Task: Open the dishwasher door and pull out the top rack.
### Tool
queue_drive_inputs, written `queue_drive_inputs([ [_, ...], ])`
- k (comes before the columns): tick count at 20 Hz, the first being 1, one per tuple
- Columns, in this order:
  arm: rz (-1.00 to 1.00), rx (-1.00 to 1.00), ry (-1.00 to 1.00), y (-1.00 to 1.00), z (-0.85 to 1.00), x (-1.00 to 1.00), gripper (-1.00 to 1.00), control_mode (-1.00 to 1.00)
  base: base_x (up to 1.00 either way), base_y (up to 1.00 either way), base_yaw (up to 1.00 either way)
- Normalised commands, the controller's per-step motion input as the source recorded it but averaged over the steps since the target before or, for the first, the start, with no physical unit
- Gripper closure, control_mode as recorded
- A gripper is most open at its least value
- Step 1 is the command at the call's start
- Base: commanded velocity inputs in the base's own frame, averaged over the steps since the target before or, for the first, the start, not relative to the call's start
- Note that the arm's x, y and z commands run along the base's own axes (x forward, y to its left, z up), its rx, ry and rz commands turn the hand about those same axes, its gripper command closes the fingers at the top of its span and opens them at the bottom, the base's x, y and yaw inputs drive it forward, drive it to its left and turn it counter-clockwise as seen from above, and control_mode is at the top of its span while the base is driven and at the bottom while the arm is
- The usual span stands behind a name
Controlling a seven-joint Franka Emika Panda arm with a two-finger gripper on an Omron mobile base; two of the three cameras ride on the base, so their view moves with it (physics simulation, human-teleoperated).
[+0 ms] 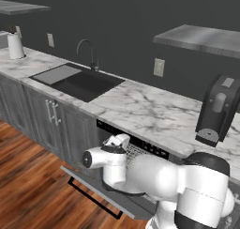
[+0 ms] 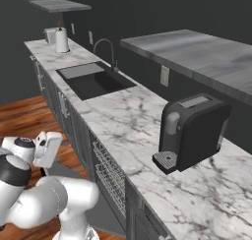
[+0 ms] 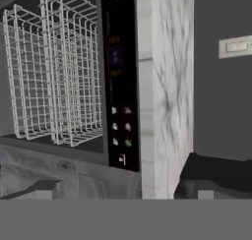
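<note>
- Dishwasher door (image 1: 101, 189) dropped down flat, sticking out over the wood floor (image 1: 28, 176) in the left base view; long black bar handle (image 1: 91, 197) along its outer edge; open floor beyond that edge
- Top rack (image 3: 54, 72) sitting in the dishwasher opening just under the marble counter (image 1: 150, 110); seen rolled sideways in the hand view, wire grid right beside the black control strip (image 3: 118, 81); also visible as a white wire grid (image 2: 109, 177) below the counter edge in the right base view; hard to say how far out it sits
- Gripper (image 3: 120, 194) with jaws spread wide apart, nothing between them; two dark finger tips (image 3: 42, 189) just poking up at the bottom of the hand view, facing the counter edge, not touching the rack
- Count: one sink (image 1: 82, 82), one faucet (image 1: 86, 52), one coffee machine (image 2: 192, 131), one paper towel roll (image 1: 15, 46), two wall shelves (image 1: 201, 38), several slim silver cabinet handles (image 1: 53, 111)
- Arm's white body covering the middle of the door and most of the opening in the left base view; right end of the door cut off behind it; control strip buttons too small to read; something behind the paper towel roll too blurry to name
</note>
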Motion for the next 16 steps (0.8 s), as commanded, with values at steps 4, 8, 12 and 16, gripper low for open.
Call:
queue_drive_inputs([
  [4, -0.01, 0.00, 0.04, -0.08, -0.42, 0.26, -1.00, -1.00, 0.00, 0.00, 0.00],
  [8, 0.00, 0.00, 0.00, -0.12, -0.43, 0.29, -1.00, -1.00, 0.00, 0.00, 0.00],
  [12, 0.00, 0.00, 0.00, -0.13, -0.40, 0.27, -1.00, -1.00, 0.00, 0.00, 0.00],
  [16, 0.00, 0.00, 0.00, -0.17, -0.32, 0.25, -1.00, -1.00, 0.00, 0.00, 0.00],
])
